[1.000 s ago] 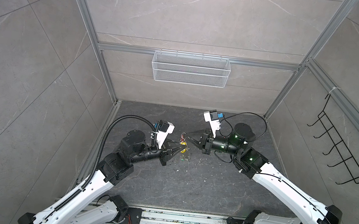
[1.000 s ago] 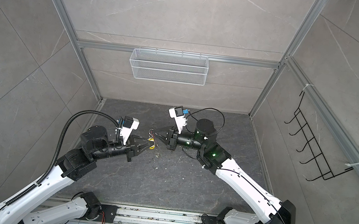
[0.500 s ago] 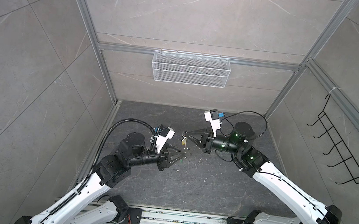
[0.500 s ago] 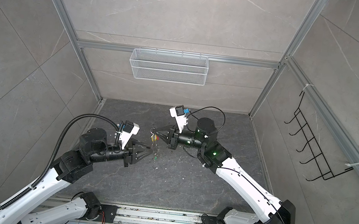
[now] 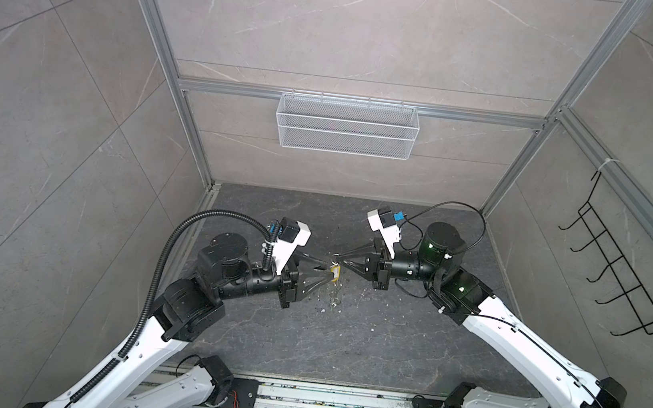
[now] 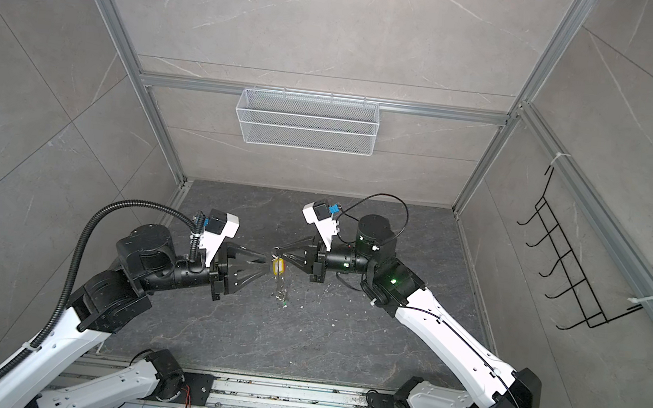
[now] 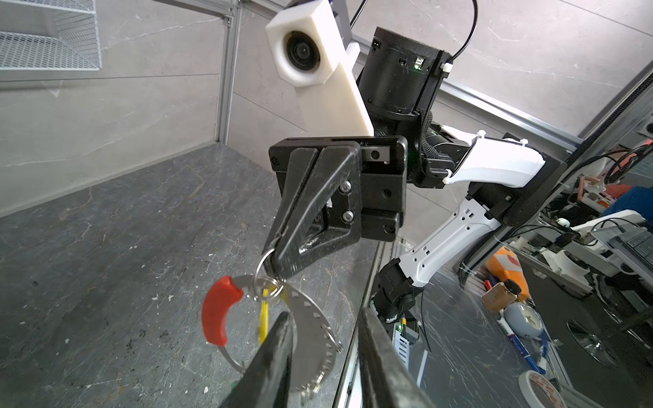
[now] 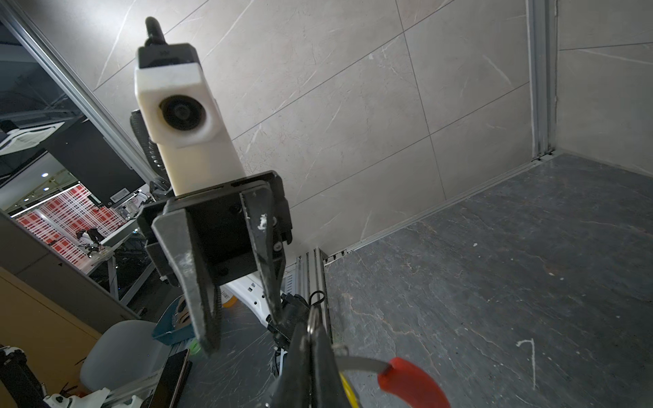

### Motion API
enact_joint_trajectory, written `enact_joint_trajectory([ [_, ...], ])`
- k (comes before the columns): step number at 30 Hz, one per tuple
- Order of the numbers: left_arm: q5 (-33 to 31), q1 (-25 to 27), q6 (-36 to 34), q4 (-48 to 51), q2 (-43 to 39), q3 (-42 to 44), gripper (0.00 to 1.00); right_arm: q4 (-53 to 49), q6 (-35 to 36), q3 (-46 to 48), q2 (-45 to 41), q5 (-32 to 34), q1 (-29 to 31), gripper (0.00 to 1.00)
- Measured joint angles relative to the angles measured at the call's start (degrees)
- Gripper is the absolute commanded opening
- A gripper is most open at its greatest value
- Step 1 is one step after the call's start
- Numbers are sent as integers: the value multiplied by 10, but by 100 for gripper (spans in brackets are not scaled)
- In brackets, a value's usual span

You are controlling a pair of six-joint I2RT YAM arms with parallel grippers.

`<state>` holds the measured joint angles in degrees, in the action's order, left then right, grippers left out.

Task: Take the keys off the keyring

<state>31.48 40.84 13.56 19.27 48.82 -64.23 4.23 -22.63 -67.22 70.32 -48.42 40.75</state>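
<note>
Grey slate floor [image 5: 342, 341] — right gripper [image 5: 336, 256] pinches keyring [image 7: 216, 311] aloft, left gripper [image 5: 328, 272] parted.

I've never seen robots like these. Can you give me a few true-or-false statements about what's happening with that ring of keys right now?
1. The right gripper is shut and holds the keyring up off the floor. True.
2. The left gripper is clamped on the red sleeve. False: its jaws stand apart, and the sleeve hangs free beside them.
3. A yellow tag hangs at the keyring, between the two grippers. True.
4. The yellow tag has been dropped into the wire basket on the back wall. False: nothing shows in the basket, and the tag hangs at the keyring.
</note>
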Motion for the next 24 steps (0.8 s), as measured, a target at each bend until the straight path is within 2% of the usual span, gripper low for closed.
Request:
enact_joint_trajectory([
  [8,13,-7,1,0,19,0,27,7,0,0,-13,-7,-2,0],
  [17,19,-24,4,-4,14,0,29,21,-1,1,-14,-15,-2,0],
  [24,51,-50,25,-37,20,0,27,29,-5,3,-14,-24,-2,0],
])
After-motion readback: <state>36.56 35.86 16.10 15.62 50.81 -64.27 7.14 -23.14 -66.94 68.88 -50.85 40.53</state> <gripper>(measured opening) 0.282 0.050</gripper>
